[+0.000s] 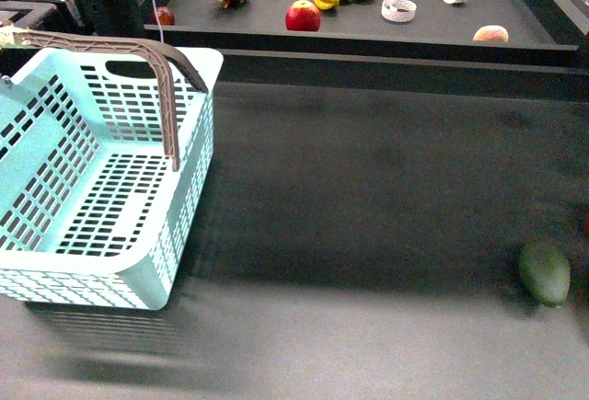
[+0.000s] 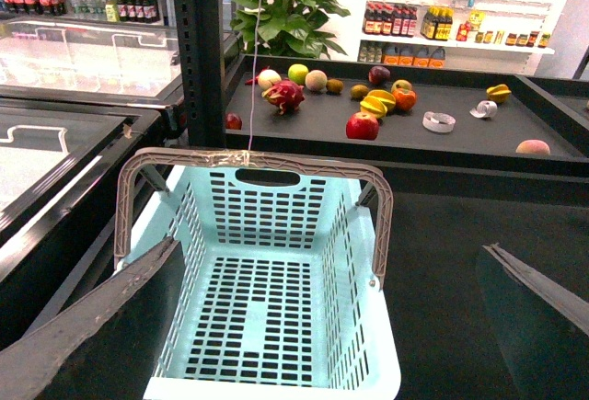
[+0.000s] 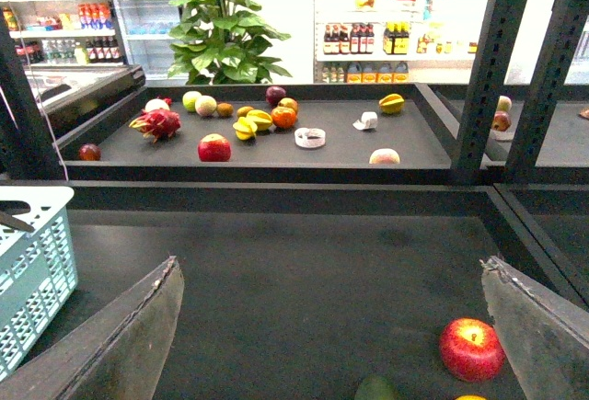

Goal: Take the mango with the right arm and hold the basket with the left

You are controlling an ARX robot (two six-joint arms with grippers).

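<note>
The dark tabletop [image 1: 368, 198] offers open passage between the basket [image 1: 189, 225] on its left and the dark green fruit [image 1: 544, 273] near its right edge, with a red apple [image 3: 471, 348] close by. A raised handle [image 1: 138, 51] crosses the basket's open top

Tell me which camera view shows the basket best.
The left wrist view: the basket is centred and its empty inside shows. The front view crops its left side; the right wrist view shows only a corner.
</note>
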